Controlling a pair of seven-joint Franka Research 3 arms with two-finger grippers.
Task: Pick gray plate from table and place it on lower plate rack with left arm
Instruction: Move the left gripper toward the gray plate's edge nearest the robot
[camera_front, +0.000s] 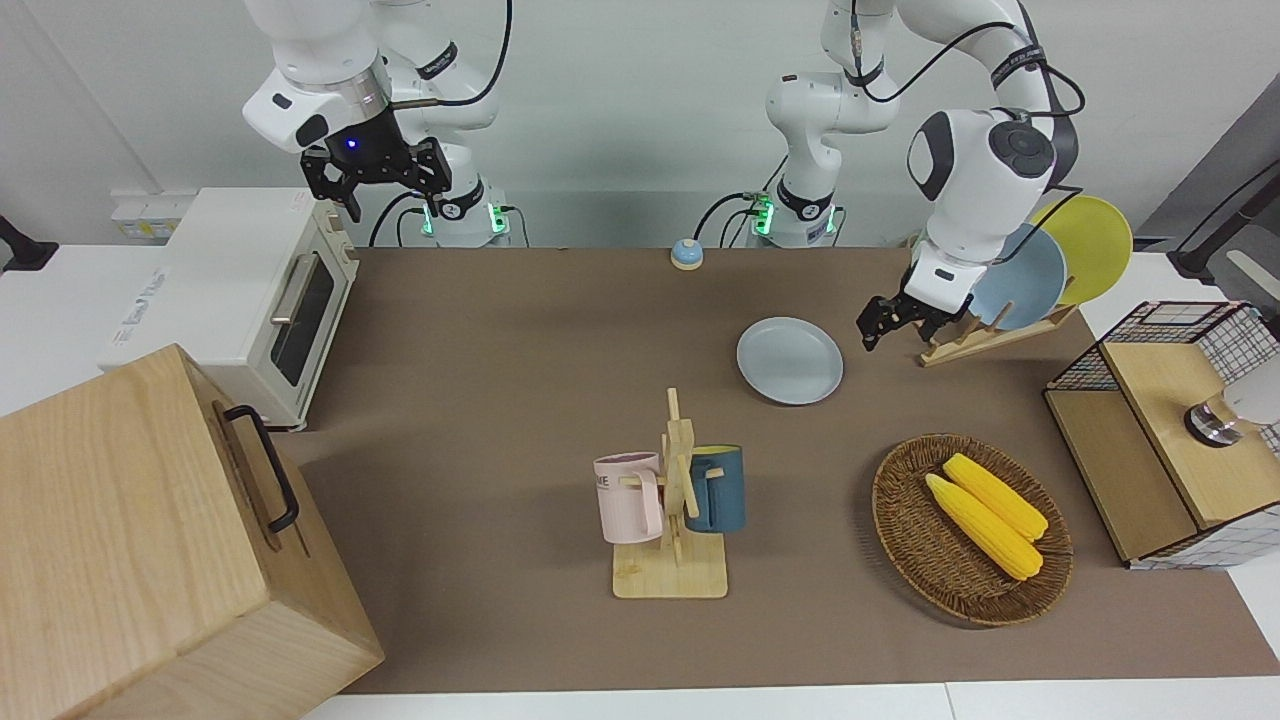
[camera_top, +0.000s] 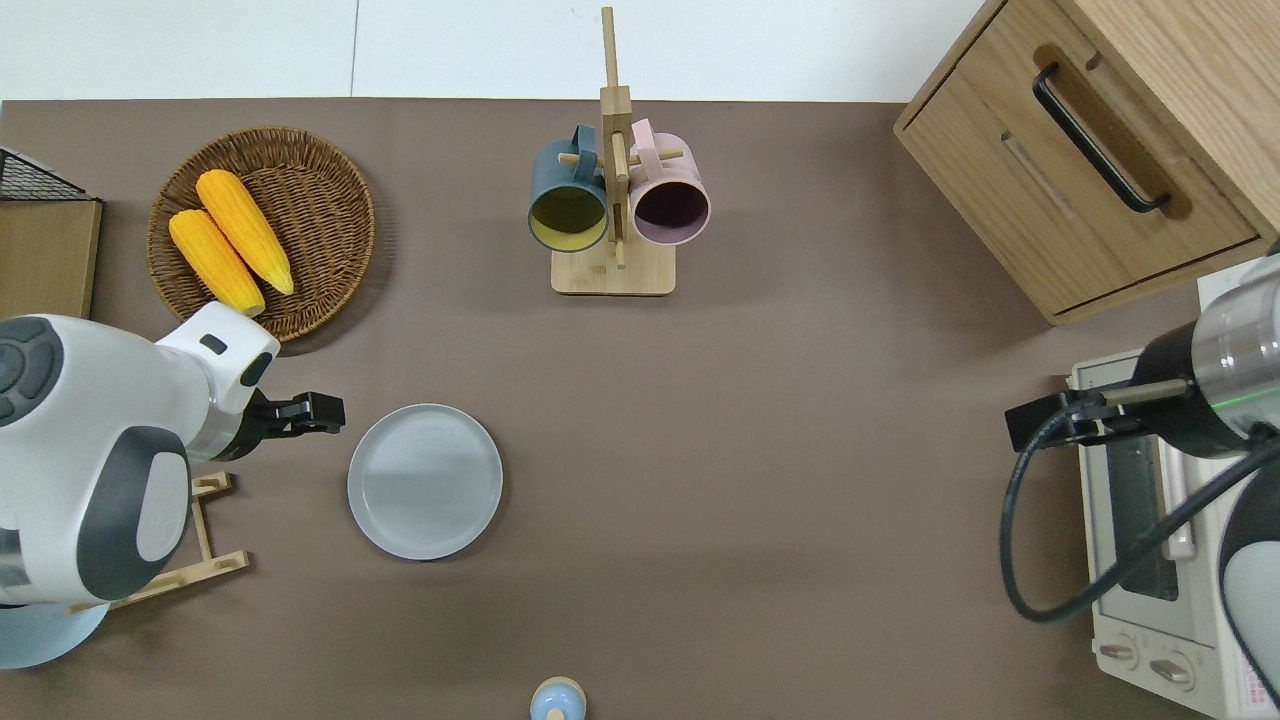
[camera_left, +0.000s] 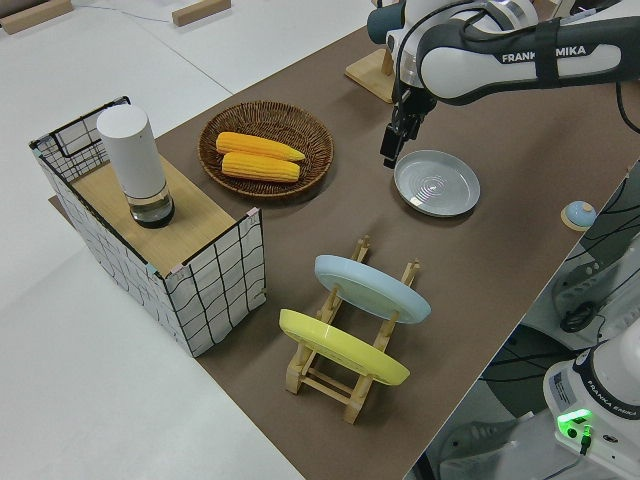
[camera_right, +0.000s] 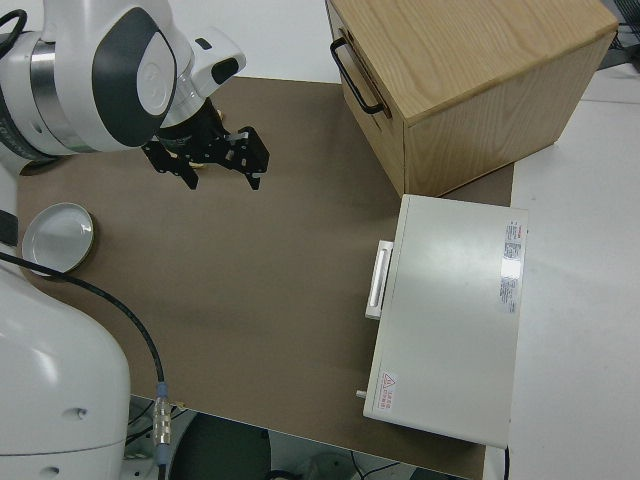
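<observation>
Plain white wall (camera_front: 620, 100); pale floor (camera_left: 90, 400); wooden cabinet (camera_front: 150, 540) and white toaster oven (camera_front: 240, 290) on tabletop

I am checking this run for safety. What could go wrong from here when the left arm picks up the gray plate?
1. The gray plate lies flat on the table, so the left gripper may slip off its thin rim.
2. The rack already holds a blue plate and a yellow plate; the incoming plate could knock them.
</observation>
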